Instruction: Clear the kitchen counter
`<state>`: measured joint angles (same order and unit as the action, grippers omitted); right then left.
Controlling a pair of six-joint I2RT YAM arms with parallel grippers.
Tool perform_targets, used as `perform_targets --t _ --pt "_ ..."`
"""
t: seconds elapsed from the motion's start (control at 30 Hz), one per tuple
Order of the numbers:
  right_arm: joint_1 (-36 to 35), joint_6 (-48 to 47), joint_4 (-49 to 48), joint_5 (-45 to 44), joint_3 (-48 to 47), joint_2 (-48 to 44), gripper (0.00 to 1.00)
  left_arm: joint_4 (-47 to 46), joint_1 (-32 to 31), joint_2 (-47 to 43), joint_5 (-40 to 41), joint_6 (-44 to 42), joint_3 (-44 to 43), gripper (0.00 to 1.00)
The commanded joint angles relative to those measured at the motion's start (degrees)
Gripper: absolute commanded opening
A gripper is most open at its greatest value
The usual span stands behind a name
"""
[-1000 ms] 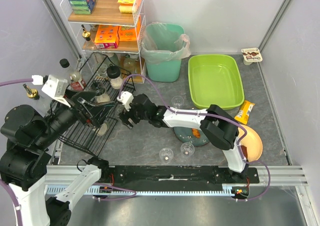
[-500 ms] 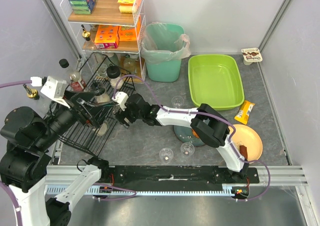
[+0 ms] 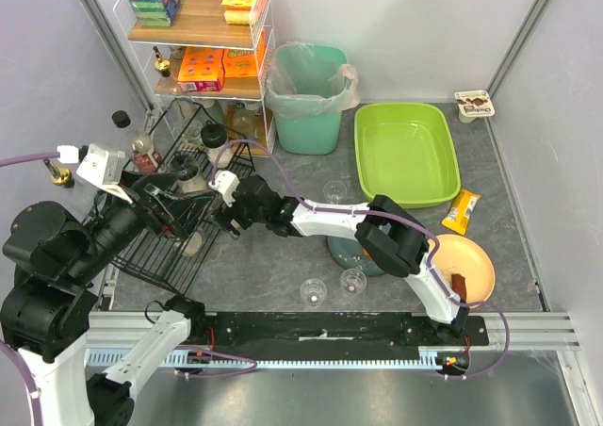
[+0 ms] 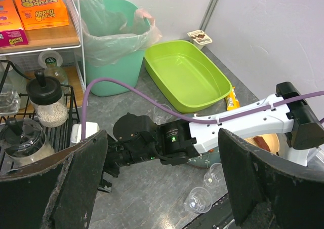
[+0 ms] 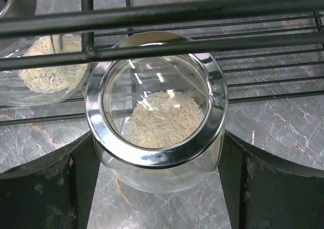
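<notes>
Counter first: the wide, dark-grey, stone-mottled kitchen counter (image 3: 273, 266) runs from the arm bases to the back wall, and it is far from cleared. The black wire rack (image 3: 155, 252) stands on its left side. The lime-green plastic tub (image 3: 405, 157) sits at the back right, empty, seemingly kept free to take loose items; just beside it the teal waste bin (image 3: 306, 115), lined with a clear bag, stands open for rubbish.

The right gripper (image 3: 226, 217) is stretched low across the counter to the rack's edge, probably because its target sits beneath the wires; its jaws are spread wide, as a broad jar demands. The round glass jar (image 5: 157, 112), steel-rimmed and part full of white rice, is framed between the fingers (image 5: 45, 188); whether they press the glass I cannot tell. A second glass jar (image 5: 45, 77), also holding rice, sits just left of it.

The left gripper (image 4: 163, 138) hovers above the rack, jaws wide, holding nothing, likely kept high out of the way. The orange bowl (image 3: 471, 261) holds a brown scrap; the small clear cups (image 3: 313, 291) look empty.
</notes>
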<state>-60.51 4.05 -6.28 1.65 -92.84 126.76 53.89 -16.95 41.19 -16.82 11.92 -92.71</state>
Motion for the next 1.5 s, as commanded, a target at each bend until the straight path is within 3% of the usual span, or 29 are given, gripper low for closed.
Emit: perform_targets --t 0.0,0.2,0.5,0.83,1.47 --pt "0.3 -0.4 -5.3 -0.8 -3.1 0.3 0.45 -1.7 0.2 -0.3 0.4 -1.4 0.1 0.95" --pt "0.3 0.0 -8.0 -1.3 -2.0 0.5 0.45 -1.8 0.2 -0.1 0.6 -1.6 0.2 0.95" --pt "0.5 -0.5 -19.5 -3.5 3.8 0.3 0.46 -1.8 0.2 -0.1 1.3 -1.8 1.2 0.95" --pt "0.7 1.0 -21.8 -2.9 -0.8 6.0 0.48 -1.7 0.2 0.5 1.5 -2.3 1.7 0.95" --pt "0.7 0.7 -19.1 -6.9 -5.6 10.5 0.80 -1.8 0.2 0.8 2.3 -2.9 2.9 0.95"
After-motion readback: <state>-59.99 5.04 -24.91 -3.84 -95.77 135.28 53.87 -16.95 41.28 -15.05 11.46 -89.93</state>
